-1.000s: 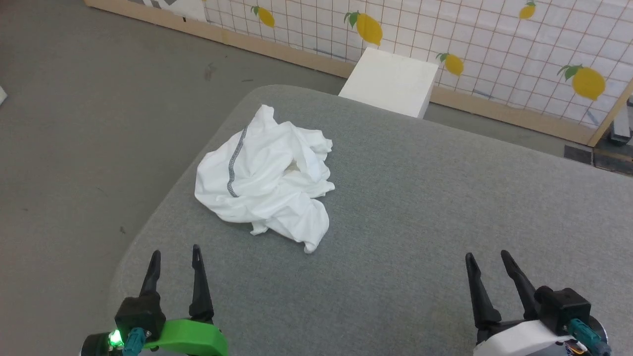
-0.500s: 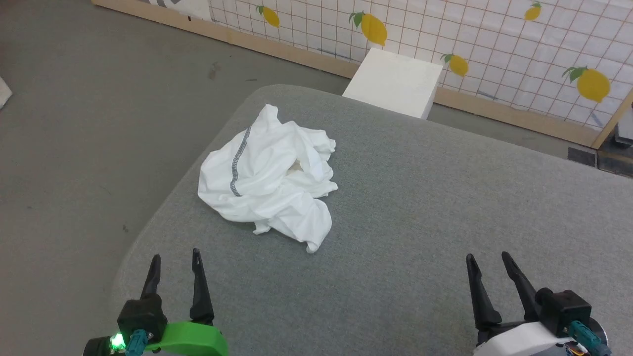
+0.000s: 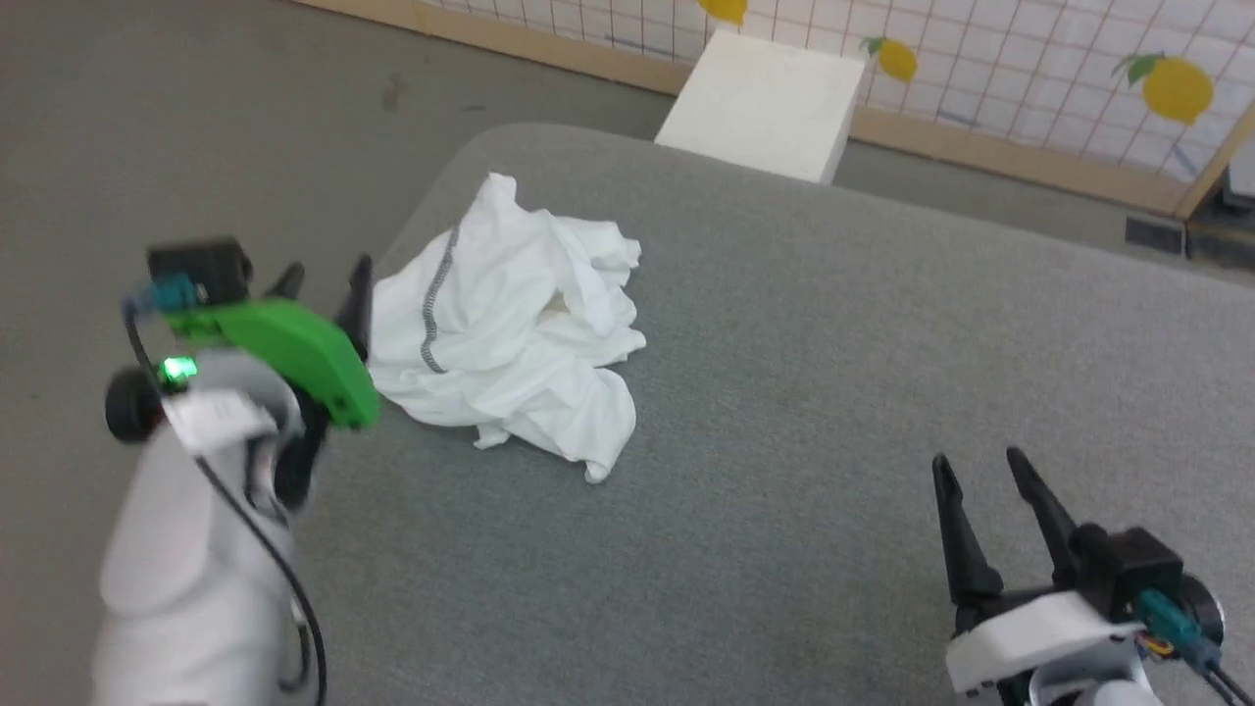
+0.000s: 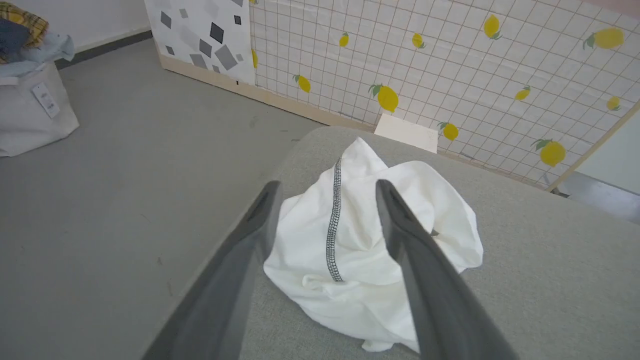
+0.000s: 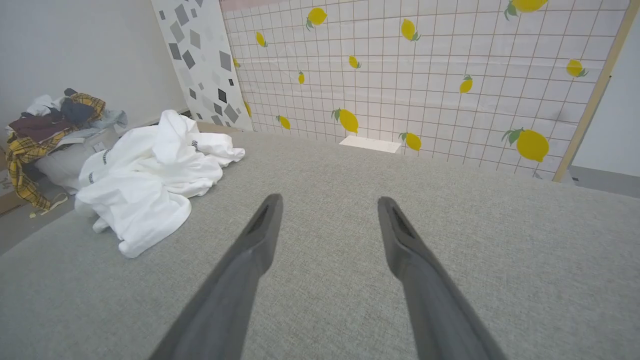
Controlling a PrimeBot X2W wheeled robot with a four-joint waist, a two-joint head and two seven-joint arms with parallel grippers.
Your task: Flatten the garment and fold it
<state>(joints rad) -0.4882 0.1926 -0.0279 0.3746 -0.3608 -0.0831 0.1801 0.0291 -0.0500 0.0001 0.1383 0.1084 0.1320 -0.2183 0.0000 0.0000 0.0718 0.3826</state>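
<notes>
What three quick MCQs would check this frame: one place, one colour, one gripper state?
1. Where on the grey surface does the garment lie?
A) dead centre
B) near the far left corner
C) at the right edge

2. What colour is the garment's seam?
A) dark grey
B) red
C) yellow

3. What state is the left gripper in?
A) shut on the garment
B) shut, empty
C) open, empty

Key:
1. B, it lies crumpled by that corner in the head view.
2. A, the zigzag stitching is dark grey.
3. C, its fingers are spread and grip nothing.
</notes>
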